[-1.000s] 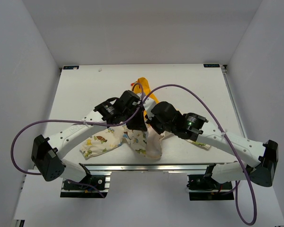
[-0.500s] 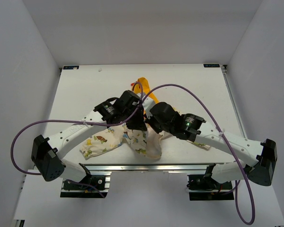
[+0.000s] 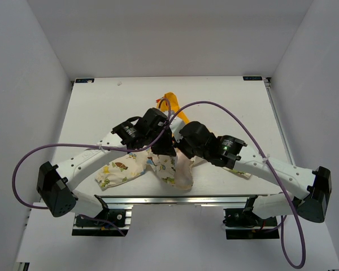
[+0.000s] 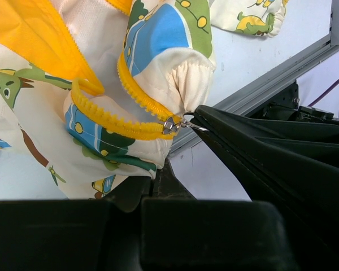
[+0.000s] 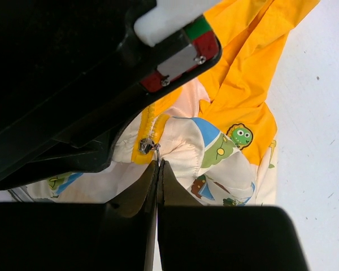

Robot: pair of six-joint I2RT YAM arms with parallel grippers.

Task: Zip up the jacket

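Jacket (image 3: pixel 170 167) sits by table's (image 3: pixel 90 113) near edge, left claw (image 4: pixel 160 169) clamping its hem (image 4: pixel 130 168), right claw (image 5: pixel 157 165) pinching zipper pull (image 5: pixel 148 145).

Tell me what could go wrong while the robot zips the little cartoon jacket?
The right gripper pinches only the tip of the small silver zipper pull, so it might slip out. The yellow zipper teeth curve through the bunched cream cartoon-print jacket, so zipping could jam there. The left gripper seems to hold just a bit of hem and may lose it.
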